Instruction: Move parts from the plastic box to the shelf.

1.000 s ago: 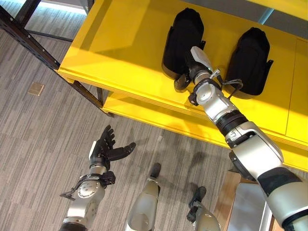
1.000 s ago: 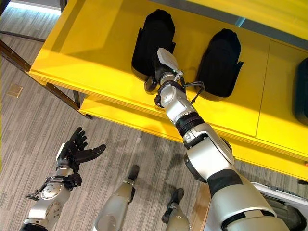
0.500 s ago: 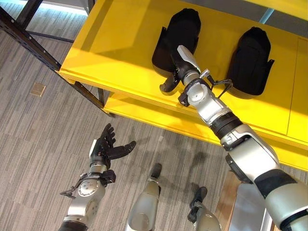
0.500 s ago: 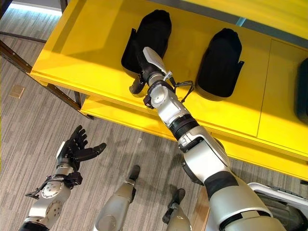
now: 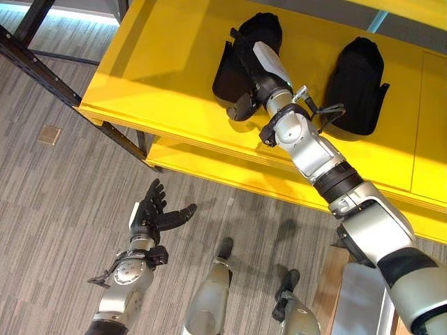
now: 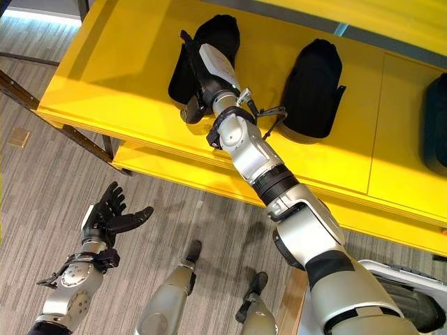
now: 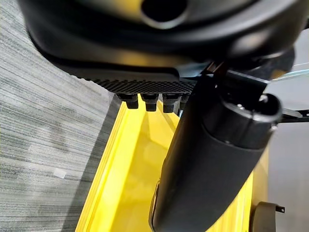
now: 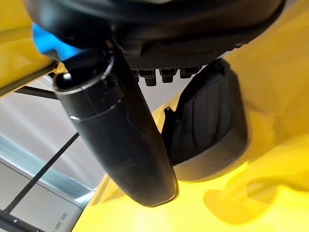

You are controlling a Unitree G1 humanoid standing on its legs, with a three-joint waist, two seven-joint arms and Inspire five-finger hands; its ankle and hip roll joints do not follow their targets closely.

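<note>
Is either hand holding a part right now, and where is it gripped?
The left hand is open over the floor, holding nothing. The right hand is open just above the left black part on the yellow shelf, holding nothing.

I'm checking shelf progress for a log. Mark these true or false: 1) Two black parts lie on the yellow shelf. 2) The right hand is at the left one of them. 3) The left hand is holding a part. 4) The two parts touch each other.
1) True: a left black part and a right black part lie on the yellow shelf.
2) True: the right hand is over it.
3) False: the left hand is open and holds nothing, low over the floor.
4) False: bare shelf separates them.
</note>
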